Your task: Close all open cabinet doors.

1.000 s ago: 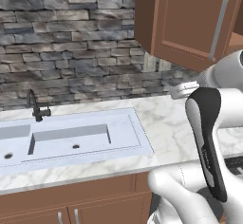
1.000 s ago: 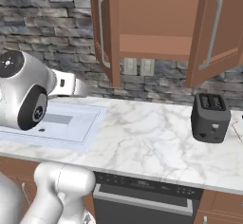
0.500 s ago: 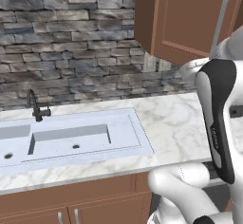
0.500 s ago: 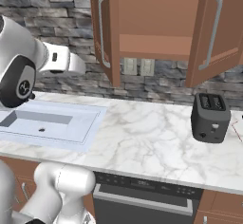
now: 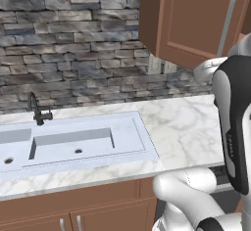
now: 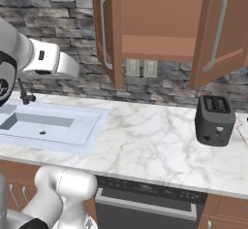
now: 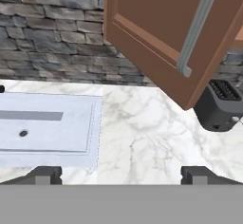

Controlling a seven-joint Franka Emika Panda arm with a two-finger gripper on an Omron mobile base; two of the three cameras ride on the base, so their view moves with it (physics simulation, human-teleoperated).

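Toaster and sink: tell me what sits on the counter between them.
Nothing; in the right base view, bare marble counter runs from the sink to the toaster.

Arm: the white robot arm [image 6: 46, 60] has swung higher and further right, its forearm now reaching toward the open left reddish-brown wooden cabinet door [image 6: 107, 29] above the counter to the right of the sink.

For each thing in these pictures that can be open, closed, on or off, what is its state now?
left cabinet door: open, swung out from the cabinet.
right cabinet door: open, swung out.
gripper: open, holding nothing.
faucet: no water running.
toaster: slots look empty.
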